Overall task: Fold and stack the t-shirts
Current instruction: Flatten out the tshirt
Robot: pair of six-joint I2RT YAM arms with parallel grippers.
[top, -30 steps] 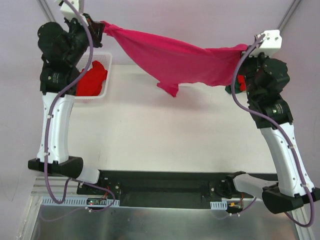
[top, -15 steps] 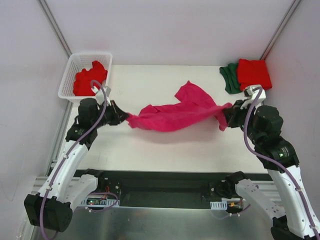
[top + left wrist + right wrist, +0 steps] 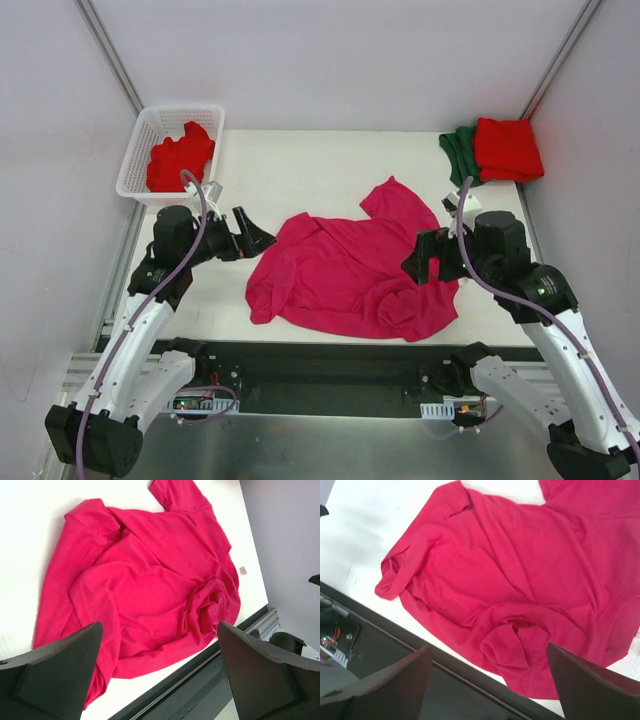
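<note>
The magenta-pink t-shirt [image 3: 350, 270] lies loose and rumpled on the white table between my two arms, one sleeve pointing to the far side. My left gripper [image 3: 258, 232] hovers at its left edge, open and empty. My right gripper [image 3: 418, 262] is over its bunched right side, also open and empty. The left wrist view looks down on the t-shirt [image 3: 150, 580] between the spread jaws of that gripper [image 3: 159, 630]. In the right wrist view the twisted lump of cloth [image 3: 520, 630] lies just ahead of that gripper [image 3: 489, 647]. A folded red t-shirt [image 3: 508, 148] rests on a dark green one [image 3: 460, 155] at the far right corner.
A white lattice basket [image 3: 135, 165] at the far left holds a crumpled red t-shirt [image 3: 180, 160]. The table's near edge and black rail [image 3: 330, 355] run just below the magenta t-shirt's hem. Grey walls close in the back and both sides.
Both grippers brought the stretched magenta t-shirt down onto the table, then opened and let it go. It now lies slack in a rumpled heap.
</note>
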